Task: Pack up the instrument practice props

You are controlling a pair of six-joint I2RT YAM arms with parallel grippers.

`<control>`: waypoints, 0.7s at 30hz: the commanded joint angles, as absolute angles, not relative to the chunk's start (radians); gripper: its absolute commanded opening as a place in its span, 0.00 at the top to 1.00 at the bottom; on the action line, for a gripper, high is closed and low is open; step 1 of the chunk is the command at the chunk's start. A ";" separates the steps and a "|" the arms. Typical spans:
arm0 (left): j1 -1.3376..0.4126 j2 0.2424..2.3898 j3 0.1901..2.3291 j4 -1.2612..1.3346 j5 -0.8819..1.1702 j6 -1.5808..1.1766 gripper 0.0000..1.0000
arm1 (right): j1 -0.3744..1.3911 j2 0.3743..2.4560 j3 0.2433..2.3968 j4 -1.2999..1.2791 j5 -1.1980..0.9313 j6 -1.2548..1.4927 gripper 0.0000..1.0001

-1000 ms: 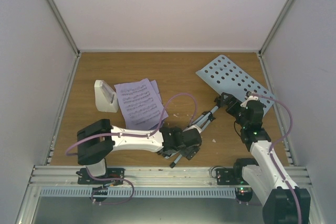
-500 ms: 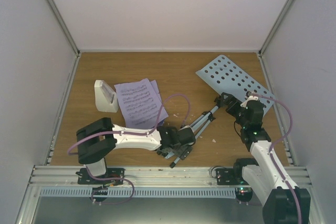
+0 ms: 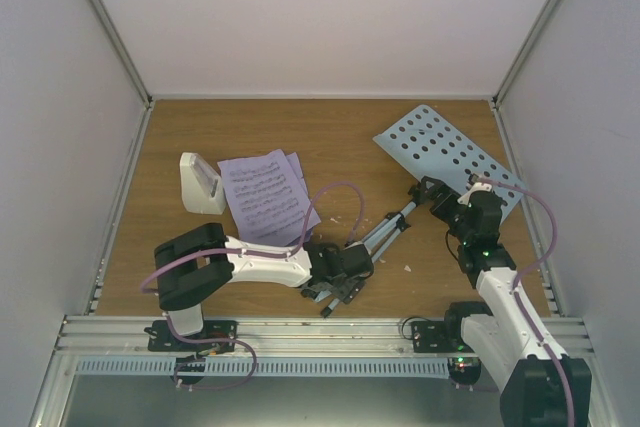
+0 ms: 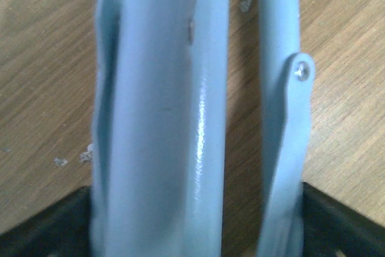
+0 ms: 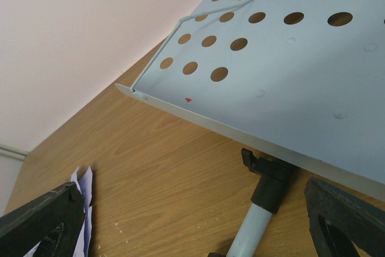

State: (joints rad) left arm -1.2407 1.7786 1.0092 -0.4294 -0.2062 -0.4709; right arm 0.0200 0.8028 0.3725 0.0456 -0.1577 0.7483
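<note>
Lying flat on the counter, music stand runs diagonally: legs near-left, desk far-right. Left hand straddles the legs, can't tell if it's gripping; right hand gaping wide.

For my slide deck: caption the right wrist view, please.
Perforated blue music stand desk above the wooden table, its pole between the open fingers.

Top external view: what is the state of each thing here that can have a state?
music stand, lying on the table, legs not fully folded together.
sheet-music pages, flat, fanned stack.
metronome, left of the pages, untouched.
left gripper, around the stand's legs; grip unclear.
right gripper, open, empty, near the stand.
</note>
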 commanded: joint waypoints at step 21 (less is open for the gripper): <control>-1.237 1.849 1.034 -0.429 -0.188 -0.436 0.45 | 0.015 0.823 0.363 0.081 -0.147 0.733 0.00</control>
State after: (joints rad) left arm -1.2407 1.8023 1.0439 -0.4473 -0.2096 -0.4503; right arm 0.0200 0.8238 0.3717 0.0563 -0.1577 0.7483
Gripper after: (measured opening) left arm 0.427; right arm 0.995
